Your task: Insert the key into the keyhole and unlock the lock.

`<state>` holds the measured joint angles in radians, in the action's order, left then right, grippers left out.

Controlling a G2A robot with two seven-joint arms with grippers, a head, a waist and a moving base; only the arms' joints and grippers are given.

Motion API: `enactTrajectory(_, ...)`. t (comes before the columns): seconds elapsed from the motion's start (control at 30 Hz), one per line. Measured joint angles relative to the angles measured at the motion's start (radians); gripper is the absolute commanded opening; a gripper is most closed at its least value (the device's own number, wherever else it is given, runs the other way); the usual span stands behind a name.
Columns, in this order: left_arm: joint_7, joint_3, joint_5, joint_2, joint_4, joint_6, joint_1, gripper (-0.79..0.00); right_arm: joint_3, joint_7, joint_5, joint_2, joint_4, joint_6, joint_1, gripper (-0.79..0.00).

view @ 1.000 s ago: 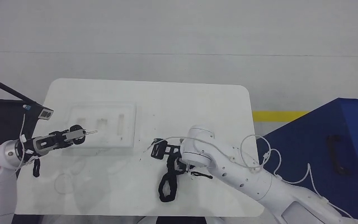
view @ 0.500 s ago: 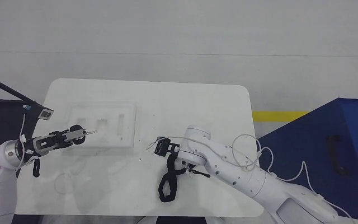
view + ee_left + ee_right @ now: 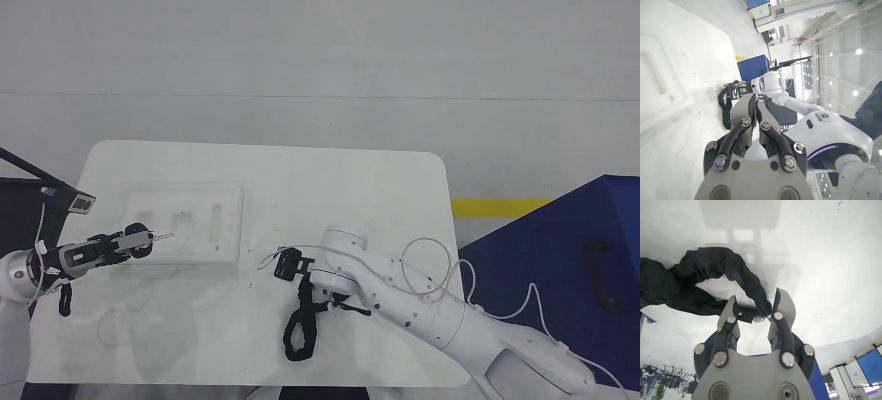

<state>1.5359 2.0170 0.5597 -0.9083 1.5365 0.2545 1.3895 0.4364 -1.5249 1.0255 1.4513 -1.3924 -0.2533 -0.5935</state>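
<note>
Gripping key only, nothing mated yet; left gripper (image 3: 148, 239), fingers clamped on key (image 3: 166, 236), over tray (image 3: 226, 196) at table (image 3: 380, 190) left; right gripper (image 3: 755, 294), fingers open around lock (image 3: 715, 262) end, mid-table; key and lock well apart; insertion and turning both left, I judge.

Tray (image 3: 190, 225) left on table (image 3: 380, 190), key (image 3: 162, 237) perhaps over it, lock (image 3: 297, 335) rightward.
</note>
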Motion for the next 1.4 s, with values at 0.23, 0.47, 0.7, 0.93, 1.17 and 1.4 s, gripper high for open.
enactTrajectory(0.23, 0.0, 0.0, 0.0, 0.0, 0.0, 0.0, 0.0, -0.785, -0.007, 0.003, 0.006, 0.017, 0.035, 0.001, 0.005, -0.493)
enactTrajectory(0.47, 0.0, 0.0, 0.0, 0.0, 0.0, 0.0, 0.0, -0.785, -0.01, -0.006, 0.009, 0.029, 0.061, -0.004, 0.005, -0.785)
enactTrajectory(0.7, 0.0, 0.0, 0.0, 0.0, 0.0, 0.0, 0.0, -0.785, 0.012, -0.001, -0.005, 0.035, 0.076, 0.015, -0.003, -0.785)
enactTrajectory(0.93, 0.0, 0.0, 0.0, 0.0, 0.0, 0.0, 0.0, -0.785, 0.21, 0.134, -0.189, -0.011, 0.008, 0.022, -0.084, -0.785)
enactTrajectory(1.17, 0.0, 0.0, 0.0, 0.0, 0.0, 0.0, 0.0, -0.785, 0.425, 0.227, -0.364, -0.073, -0.072, -0.072, -0.237, -0.785)
enactTrajectory(1.4, 0.0, 0.0, 0.0, 0.0, 0.0, 0.0, 0.0, -0.785, 0.42, 0.226, -0.349, -0.072, -0.071, -0.062, -0.233, -0.785)
